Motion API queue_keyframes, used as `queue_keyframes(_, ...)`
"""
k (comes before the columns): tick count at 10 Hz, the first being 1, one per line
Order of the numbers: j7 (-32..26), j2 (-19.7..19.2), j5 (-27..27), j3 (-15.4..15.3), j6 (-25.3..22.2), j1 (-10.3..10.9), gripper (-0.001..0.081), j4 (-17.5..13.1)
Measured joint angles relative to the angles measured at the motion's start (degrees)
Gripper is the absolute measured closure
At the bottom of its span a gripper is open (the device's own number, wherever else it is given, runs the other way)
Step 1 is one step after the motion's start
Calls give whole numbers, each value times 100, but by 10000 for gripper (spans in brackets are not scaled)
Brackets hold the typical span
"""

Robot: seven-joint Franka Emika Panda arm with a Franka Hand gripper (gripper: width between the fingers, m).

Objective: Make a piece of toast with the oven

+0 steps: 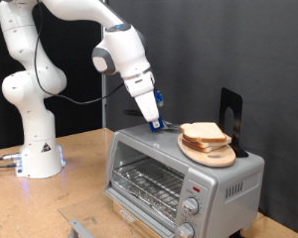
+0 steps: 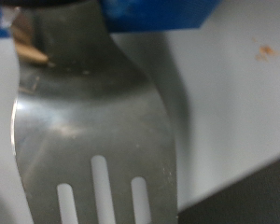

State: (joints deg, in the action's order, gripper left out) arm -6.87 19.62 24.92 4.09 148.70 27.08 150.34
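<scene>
The silver oven (image 1: 223,180) stands at the exterior view's right, its glass door (image 1: 147,178) open. On its roof a round wooden board (image 1: 211,154) carries a stack of pale bread slices; the top piece of toast (image 1: 203,132) lies flat. My gripper (image 1: 154,111) points down at the roof just left of the board, shut on a metal spatula (image 1: 156,125). In the wrist view the slotted metal spatula blade (image 2: 93,131) fills the picture under my blue finger (image 2: 159,13), with a sliver of bread crust (image 2: 30,51) at the edge.
A black upright stand (image 1: 230,117) sits behind the board on the oven's roof. Two round knobs (image 1: 189,207) and a red mark (image 1: 194,186) are on the oven's front right. The arm's white base (image 1: 38,159) stands at the exterior view's left on the wooden table (image 1: 79,188).
</scene>
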Motion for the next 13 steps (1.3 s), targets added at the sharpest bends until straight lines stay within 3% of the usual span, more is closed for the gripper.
queue_keyframes(2, -2, 298, 21, 72, -406, -19, 372, -71)
queue_keyframes(4, -2, 463, -194, 264, -2009, -108, 372, -460)
queue_keyframes(6, 71, 462, -3, 186, -1163, -104, 372, -251)
queue_keyframes(8, 95, 612, 586, 201, -276, -91, 372, 52)
queue_keyframes(11, 107, 1109, 881, 409, 89, -255, 373, 485)
queue_keyframes(13, 220, 1376, 840, 495, 131, -624, 373, 725)
